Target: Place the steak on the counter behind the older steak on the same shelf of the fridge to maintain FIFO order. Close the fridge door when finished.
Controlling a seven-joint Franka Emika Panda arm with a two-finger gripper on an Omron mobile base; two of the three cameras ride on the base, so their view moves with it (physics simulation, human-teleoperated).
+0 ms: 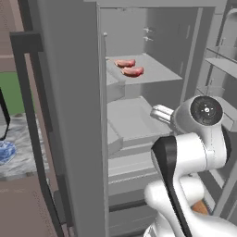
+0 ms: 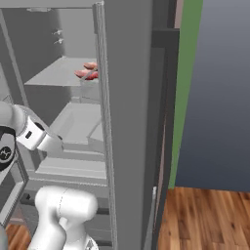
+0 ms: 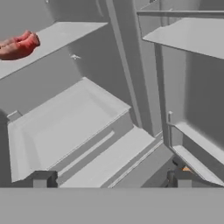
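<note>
Both steaks lie on the shelf [image 1: 157,69], the steak [image 1: 125,63] behind the older steak [image 1: 133,71]. End effector [image 3: 112,179] gapes empty; the meat sits toward 10 o'clock, door unshut.

fridge [image 1: 69,115] open, grey interior; both steaks lie flat on the upper shelf [image 1: 157,69], just beside each other. steak [image 1: 125,63] sits further back, older steak [image 1: 133,71] nearer the front edge. counter [image 1: 21,148] marbled, left of fridge
</note>
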